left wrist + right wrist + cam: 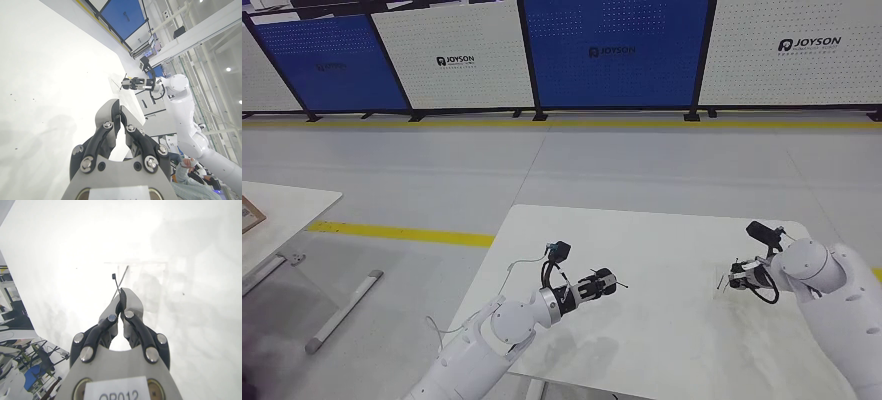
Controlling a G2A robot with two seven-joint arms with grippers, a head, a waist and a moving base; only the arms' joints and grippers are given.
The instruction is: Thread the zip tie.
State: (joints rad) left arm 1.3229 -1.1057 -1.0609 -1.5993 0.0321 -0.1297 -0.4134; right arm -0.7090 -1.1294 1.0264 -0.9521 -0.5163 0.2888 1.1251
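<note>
My right gripper is shut on a black zip tie. Its square head sticks out past the fingertips, above the white table. In the top view this gripper hangs over the table's right side, and the left wrist view shows it far off with the tie held roughly upright. My left gripper is shut, with a thin sliver between its pads. In the top view it is over the table's left part, a thin dark strip poking out of it.
A thin dark line lies on a faint clear sheet on the table under the right gripper; I cannot tell whether it is a second tie or a shadow. Another white table stands at the far left. Open tabletop separates the arms.
</note>
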